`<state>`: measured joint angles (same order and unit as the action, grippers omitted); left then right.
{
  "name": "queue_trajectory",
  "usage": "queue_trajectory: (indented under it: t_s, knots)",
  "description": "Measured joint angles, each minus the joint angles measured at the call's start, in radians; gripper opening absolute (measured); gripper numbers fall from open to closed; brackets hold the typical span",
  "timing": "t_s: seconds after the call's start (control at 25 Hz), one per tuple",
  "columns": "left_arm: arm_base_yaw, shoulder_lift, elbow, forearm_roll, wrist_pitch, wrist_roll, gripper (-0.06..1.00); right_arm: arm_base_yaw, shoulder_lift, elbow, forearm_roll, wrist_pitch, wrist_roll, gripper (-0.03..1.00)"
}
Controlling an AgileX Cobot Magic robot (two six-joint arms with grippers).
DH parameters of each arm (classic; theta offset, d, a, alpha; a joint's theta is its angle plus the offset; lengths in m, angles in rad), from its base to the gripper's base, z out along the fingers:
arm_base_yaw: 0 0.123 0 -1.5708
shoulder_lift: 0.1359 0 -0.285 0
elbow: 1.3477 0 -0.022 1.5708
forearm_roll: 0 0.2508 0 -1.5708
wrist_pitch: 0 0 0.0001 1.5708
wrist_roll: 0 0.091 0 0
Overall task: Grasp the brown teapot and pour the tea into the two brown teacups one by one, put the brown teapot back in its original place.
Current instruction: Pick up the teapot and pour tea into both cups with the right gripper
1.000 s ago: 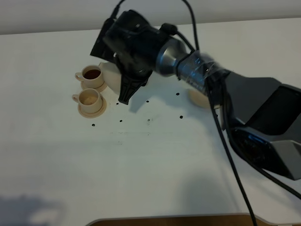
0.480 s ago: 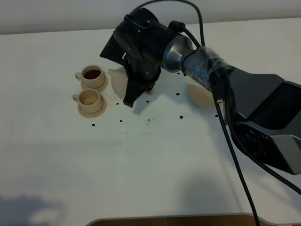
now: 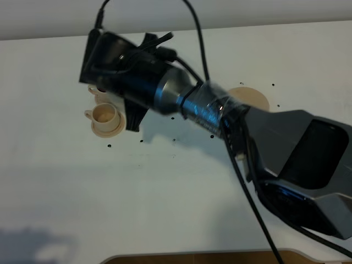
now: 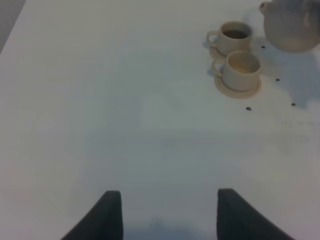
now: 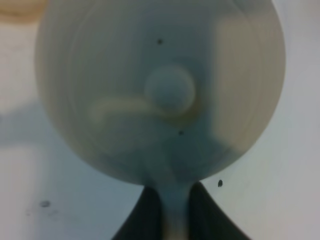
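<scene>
1. The white bench [image 3: 165, 192] is dotted with small dark specks [image 3: 141, 141], and a pale wall [image 3: 44, 16] runs behind it.
2. The left wrist view shows the brown teapot [image 4: 292, 25] just beside the far teacup [image 4: 235, 36], which holds dark tea. The near teacup [image 4: 241, 70] is pale inside. From overhead, the right arm [image 3: 181, 102] hides the pot.
3. The bare round saucer [image 3: 250, 98] lies well apart from the 2 cups.
4. The right tool [image 5: 175, 205], reaching across the middle, is clamped on the teapot's handle. The left tool [image 4: 170, 215] is spread wide and holds nothing.
</scene>
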<state>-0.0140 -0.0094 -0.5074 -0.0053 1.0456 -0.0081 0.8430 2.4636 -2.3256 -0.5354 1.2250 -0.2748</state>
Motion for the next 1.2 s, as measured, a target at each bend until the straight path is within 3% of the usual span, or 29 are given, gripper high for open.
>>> queue_trajectory:
  t_s: [0.16, 0.48, 0.76, 1.2]
  knots:
    - [0.000, 0.000, 0.000, 0.000, 0.000, 0.000, 0.46, 0.024, -0.011, 0.011, -0.001, -0.001, 0.015, 0.12]
    - [0.000, 0.000, 0.000, 0.000, 0.000, 0.000, 0.46, 0.050, -0.138, 0.239, -0.036, -0.001, 0.044, 0.12]
    - [0.000, 0.000, 0.000, 0.000, 0.000, 0.000, 0.46, 0.059, -0.140, 0.401, -0.222, -0.123, 0.138, 0.12]
    - [0.000, 0.000, 0.000, 0.000, 0.000, 0.000, 0.46, 0.068, -0.063, 0.414, -0.426, -0.266, 0.165, 0.12]
